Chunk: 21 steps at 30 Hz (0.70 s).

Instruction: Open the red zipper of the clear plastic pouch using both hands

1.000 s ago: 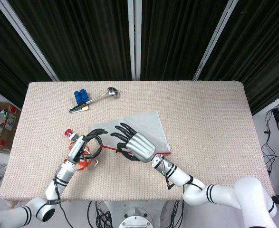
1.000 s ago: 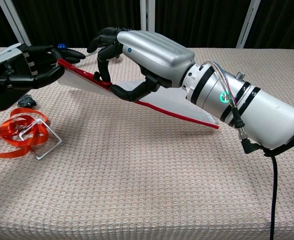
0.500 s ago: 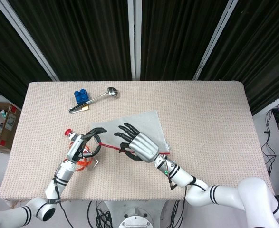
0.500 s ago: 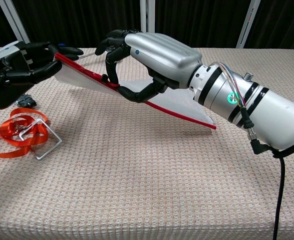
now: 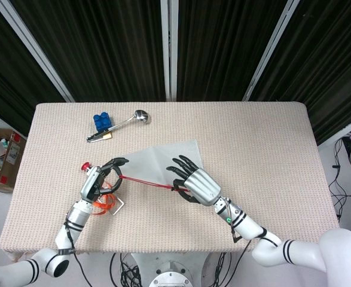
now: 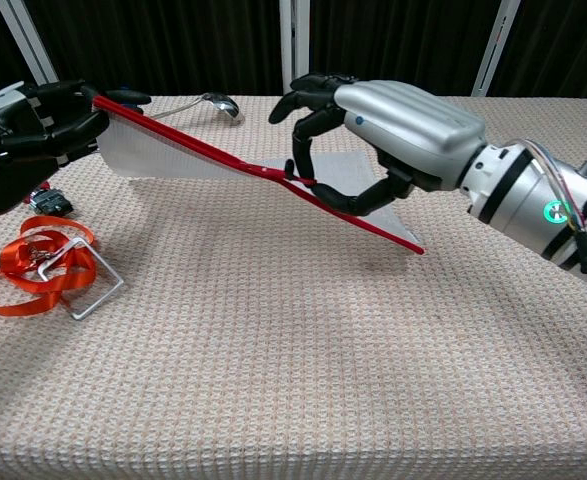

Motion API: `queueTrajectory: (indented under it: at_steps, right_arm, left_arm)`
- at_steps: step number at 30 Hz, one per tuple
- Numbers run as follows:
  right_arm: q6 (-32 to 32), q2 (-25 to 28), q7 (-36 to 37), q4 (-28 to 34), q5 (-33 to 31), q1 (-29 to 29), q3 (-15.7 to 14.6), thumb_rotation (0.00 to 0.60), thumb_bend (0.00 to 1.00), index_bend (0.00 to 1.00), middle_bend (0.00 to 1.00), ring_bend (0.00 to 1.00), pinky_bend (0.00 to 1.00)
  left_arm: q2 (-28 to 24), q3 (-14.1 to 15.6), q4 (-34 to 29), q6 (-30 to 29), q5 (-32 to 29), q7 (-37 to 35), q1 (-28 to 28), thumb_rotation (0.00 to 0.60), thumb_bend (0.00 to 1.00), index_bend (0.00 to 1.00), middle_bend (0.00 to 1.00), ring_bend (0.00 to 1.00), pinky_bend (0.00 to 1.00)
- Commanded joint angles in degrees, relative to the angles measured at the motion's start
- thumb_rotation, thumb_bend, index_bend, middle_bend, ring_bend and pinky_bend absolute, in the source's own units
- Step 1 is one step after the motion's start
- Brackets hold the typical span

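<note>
Head view: clear pouch [image 5: 160, 162] lies near the middle of the table [image 5: 265, 149], lifted along its near edge, where the red zipper [image 5: 145, 180] runs left to right. Left robot hand [image 5: 100, 179] clamps the pouch's left corner at the zipper's end. Right robot hand [image 5: 194, 182] sits on the zipper further right, fingers curled down at the red line. Orange strap [image 5: 105, 202] with a metal buckle lies under the left robot hand. Far left on the table: blue block [image 5: 101, 121], spoon [image 5: 124, 124]. A small red-capped thing [image 5: 87, 165] lies just left of the left robot hand.

Chest view: zipper [image 6: 258, 172] slopes down from the left robot hand [image 6: 43, 125] to the right, clear of the table [image 6: 303, 380]. Right robot hand [image 6: 373, 135] pinches the zipper between thumb and a finger about midway along; other fingers spread. Pouch [image 6: 163, 158] hangs behind the red line. Strap [image 6: 33, 268] lies near left; spoon [image 6: 208, 101] far behind.
</note>
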<state>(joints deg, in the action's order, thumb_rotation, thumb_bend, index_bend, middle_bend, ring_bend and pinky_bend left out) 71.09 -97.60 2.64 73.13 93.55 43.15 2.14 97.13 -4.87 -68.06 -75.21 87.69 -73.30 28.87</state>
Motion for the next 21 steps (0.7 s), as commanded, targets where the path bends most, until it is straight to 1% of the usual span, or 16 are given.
queueTrajectory:
  at_steps: [1, 7, 13, 16, 21]
  right_arm:
    - [1.79, 2.5, -0.67, 1.44, 0.33, -2.49, -1.7, 0.6, 0.48, 0.88, 0.16, 0.0, 0.0]
    - [4.44, 7.7, -1.26, 2.95, 0.11, -7.75, -5.07, 0.6, 0.48, 0.88, 0.16, 0.0, 0.0]
    - [6.75, 10.6, 0.05, 2.4, 0.09, -12.2, -7.33, 0.6, 0.48, 0.88, 0.16, 0.0, 0.0]
    - [7.75, 11.36, 0.91, 1.44, 0.06, -13.94, -7.74, 0.6, 0.48, 0.88, 0.16, 0.0, 0.0]
    - [8.53, 11.86, 2.54, 0.15, -0.17, -15.82, -7.59, 0.6, 0.48, 0.88, 0.16, 0.0, 0.0]
  left_arm:
    - [0.24, -0.28, 0.61, 0.43, -0.67, 0.36, -0.26, 0.6, 0.5, 0.69, 0.26, 0.14, 0.18]
    - [0.34, -0.97, 1.28, 0.98, -1.75, 0.63, -0.68, 0.6, 0.5, 0.69, 0.26, 0.14, 0.18]
    - [0.27, -1.32, 1.04, 1.4, -2.11, 1.12, -0.93, 0.6, 0.5, 0.7, 0.26, 0.14, 0.18]
    - [0.35, -1.49, 0.9, 1.75, -2.31, 1.57, -0.95, 0.6, 0.5, 0.69, 0.26, 0.14, 0.18]
    - [0.5, -1.72, 0.69, 2.24, -2.54, 2.27, -0.97, 0.6, 0.5, 0.69, 0.26, 0.14, 0.18]
